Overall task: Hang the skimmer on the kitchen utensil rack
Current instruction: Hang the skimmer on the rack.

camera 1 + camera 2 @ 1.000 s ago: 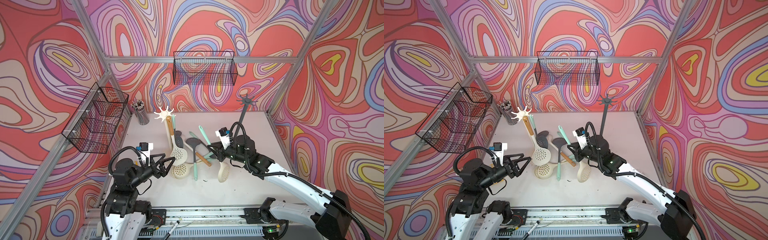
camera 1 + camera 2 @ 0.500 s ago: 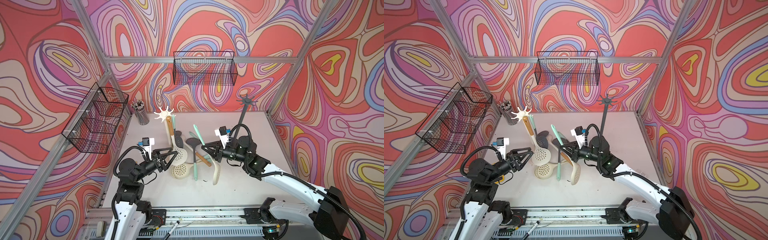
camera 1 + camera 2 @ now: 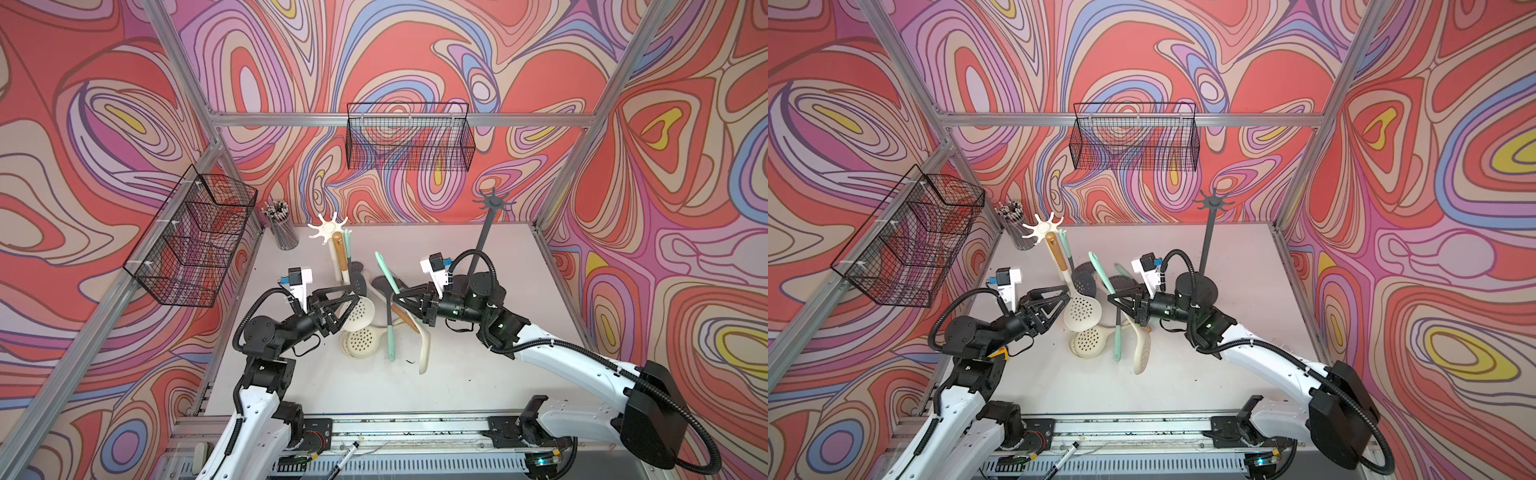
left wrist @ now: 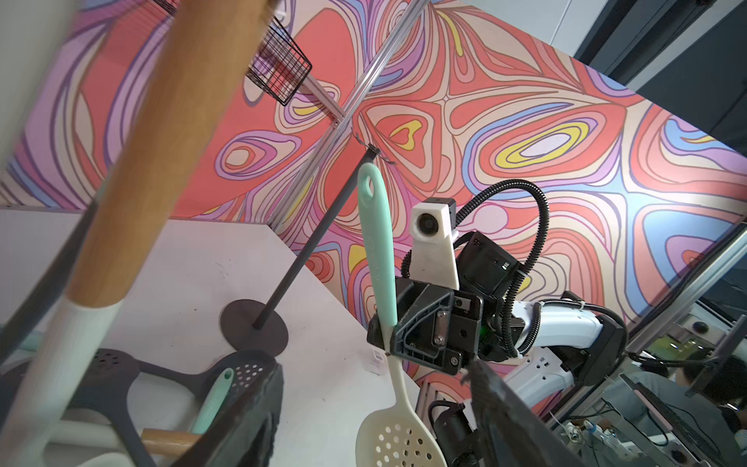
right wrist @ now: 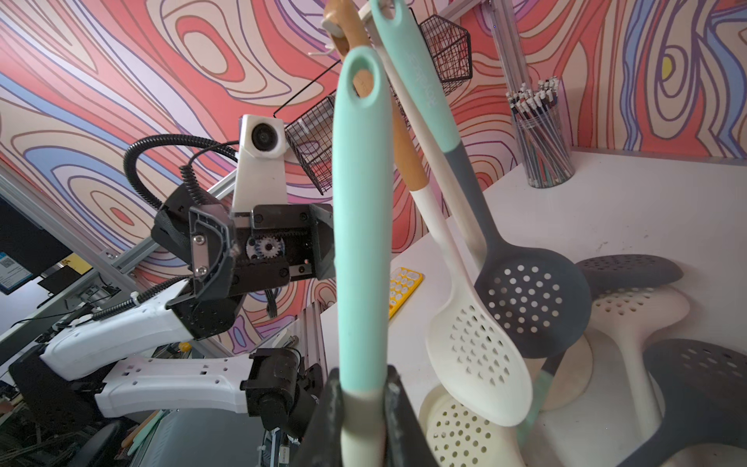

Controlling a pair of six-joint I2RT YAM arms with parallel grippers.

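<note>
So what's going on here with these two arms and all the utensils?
The right gripper is shut on a skimmer by its mint handle and holds it lifted, head down. The left gripper is open and empty, close to the two hung skimmers on the white rack. A pile of more skimmers lies on the table. The black rack has nothing on it.
</note>
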